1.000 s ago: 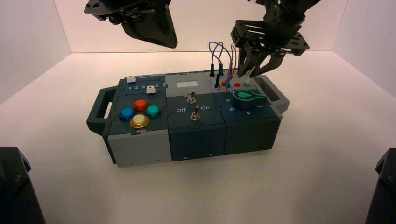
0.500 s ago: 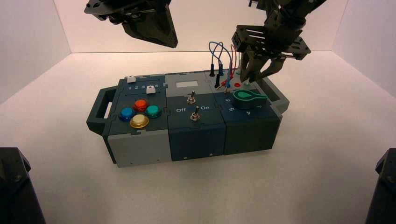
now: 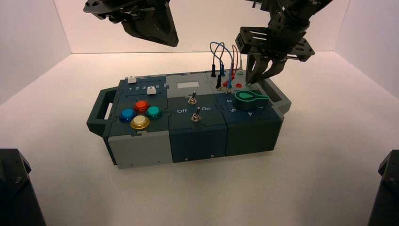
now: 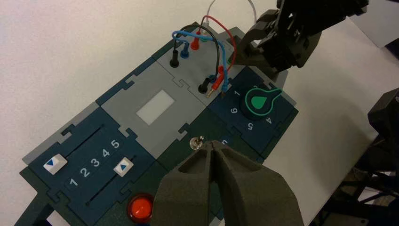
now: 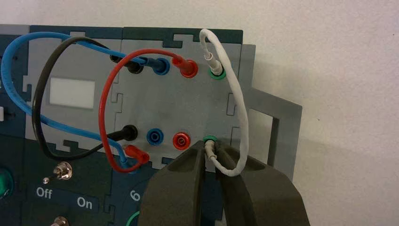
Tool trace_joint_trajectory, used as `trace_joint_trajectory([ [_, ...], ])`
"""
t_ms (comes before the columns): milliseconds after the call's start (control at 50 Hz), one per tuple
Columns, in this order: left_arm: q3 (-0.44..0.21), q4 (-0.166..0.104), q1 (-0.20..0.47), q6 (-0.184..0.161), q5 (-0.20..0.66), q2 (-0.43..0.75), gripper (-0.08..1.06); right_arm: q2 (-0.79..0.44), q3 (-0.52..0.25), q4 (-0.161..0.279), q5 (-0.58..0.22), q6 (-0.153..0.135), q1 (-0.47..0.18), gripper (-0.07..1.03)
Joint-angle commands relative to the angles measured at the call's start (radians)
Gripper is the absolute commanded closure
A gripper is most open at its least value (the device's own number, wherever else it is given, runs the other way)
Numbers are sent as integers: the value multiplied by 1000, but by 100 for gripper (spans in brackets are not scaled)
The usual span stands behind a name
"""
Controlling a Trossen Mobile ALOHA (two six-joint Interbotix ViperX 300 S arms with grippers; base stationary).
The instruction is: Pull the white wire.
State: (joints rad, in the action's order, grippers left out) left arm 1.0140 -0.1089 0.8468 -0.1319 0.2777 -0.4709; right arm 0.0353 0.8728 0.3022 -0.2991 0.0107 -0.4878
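Your right tool [image 5: 210, 162] is clamped on the near plug of the white wire [image 5: 241, 117] at the green socket [image 5: 210, 139] in the box's [image 3: 141, 148] right rear corner. Only your right wrist view shows this pinch; the high view hides it behind the fingers. Your left tool [image 4: 217, 160], fingers pressed together, hovers above the toggle switch [image 4: 195, 142].

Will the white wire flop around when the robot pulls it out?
Probably a little. The white wire is thin and holds a loose arch, so it likely bends easily and weighs little. The right pincer grips the plug tip, which looks stiffer. The far end sits in a green socket, so it may dangle from there.
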Motion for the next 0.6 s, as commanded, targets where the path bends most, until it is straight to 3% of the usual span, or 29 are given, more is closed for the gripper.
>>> trace_joint_trajectory([
  [20,-6,2,3,-2,-11,-12,101,118,-14,5,-2,5,-5,99],
  [320,-9,2,3,-2,-21,-15,101,178,6,-8,-37,0,95,99],
  [500,-15,2,3,-2,-21,-21,101,176,29,-54,-35,0,143,98],
  [540,-18,2,0,-2,-23,-21,101,175,26,-58,-35,0,143,94],
  [600,-21,2,-2,-2,-23,-23,101,178,21,-55,-37,0,141,71],
])
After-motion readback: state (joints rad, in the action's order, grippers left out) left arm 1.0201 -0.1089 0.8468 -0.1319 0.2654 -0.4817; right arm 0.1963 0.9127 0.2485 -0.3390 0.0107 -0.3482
